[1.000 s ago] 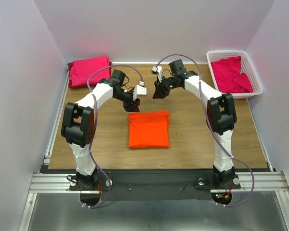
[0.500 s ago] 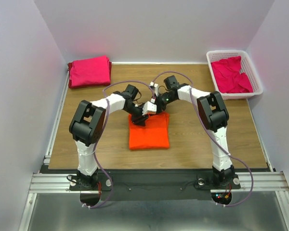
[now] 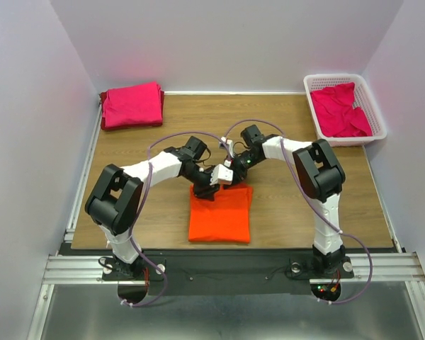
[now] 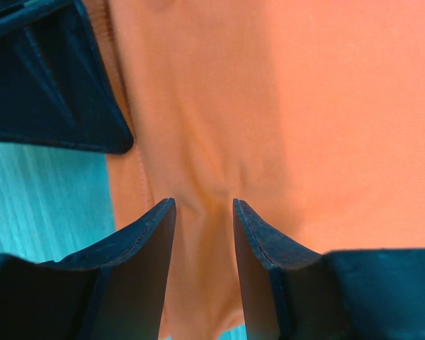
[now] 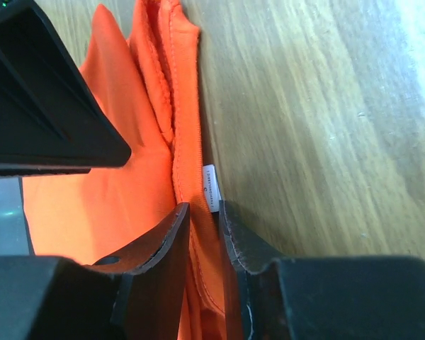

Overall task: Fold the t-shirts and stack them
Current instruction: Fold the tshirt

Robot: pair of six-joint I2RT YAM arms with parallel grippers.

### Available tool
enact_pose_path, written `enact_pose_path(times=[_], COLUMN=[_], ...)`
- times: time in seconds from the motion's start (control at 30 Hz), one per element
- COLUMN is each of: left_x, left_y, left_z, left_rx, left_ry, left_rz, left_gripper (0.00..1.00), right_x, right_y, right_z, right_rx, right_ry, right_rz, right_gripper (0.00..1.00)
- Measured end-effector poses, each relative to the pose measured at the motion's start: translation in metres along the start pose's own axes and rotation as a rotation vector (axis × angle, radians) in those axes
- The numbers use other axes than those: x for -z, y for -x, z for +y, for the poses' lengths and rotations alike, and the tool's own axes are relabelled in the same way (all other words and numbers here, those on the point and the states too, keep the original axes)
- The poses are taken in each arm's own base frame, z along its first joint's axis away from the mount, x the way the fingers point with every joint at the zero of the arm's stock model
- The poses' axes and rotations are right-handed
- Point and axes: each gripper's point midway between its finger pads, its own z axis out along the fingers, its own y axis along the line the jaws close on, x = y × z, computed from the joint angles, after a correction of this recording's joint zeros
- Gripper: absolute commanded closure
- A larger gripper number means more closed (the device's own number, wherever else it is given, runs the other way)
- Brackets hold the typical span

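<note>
Orange is the shirt (image 3: 219,216) we are working on. It lies folded at the middle of the table's front edge, with both hands at its far edge. Our right hand (image 5: 204,207) is nearly closed and pinches the thick edge of the shirt. Our left hand (image 4: 200,207) is about half open over a wrinkle of cloth; we cannot tell if it has hold. If only one hand grips, a lift could pull the shirt crooked and spoil the fold. The hands are close and might bump.
</note>
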Motion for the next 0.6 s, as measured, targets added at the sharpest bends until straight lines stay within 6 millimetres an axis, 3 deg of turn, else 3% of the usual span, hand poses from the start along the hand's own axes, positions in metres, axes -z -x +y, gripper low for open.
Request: enact_pose_path(times=[0.23, 0.53, 0.6], left_x=[0.0, -0.01, -0.012], left_y=[0.001, -0.005, -0.006], left_z=[0.011, 0.011, 0.008], left_rx=[0.01, 0.019, 0.019], left_ry=[0.018, -0.006, -0.019], left_rz=[0.005, 0.019, 0.024], left_gripper=[0.5, 0.54, 0.63], right_x=[-0.002, -0.009, -0.012], right_y=[0.013, 0.013, 0.013], right_z=[-0.009, -0.004, -0.001], right_rx=[0.019, 0.023, 0.026], right_ry=[-0.014, 0.019, 0.03], right_rz=[-0.01, -0.009, -0.006], right_gripper=[0.7, 0.7, 0.7])
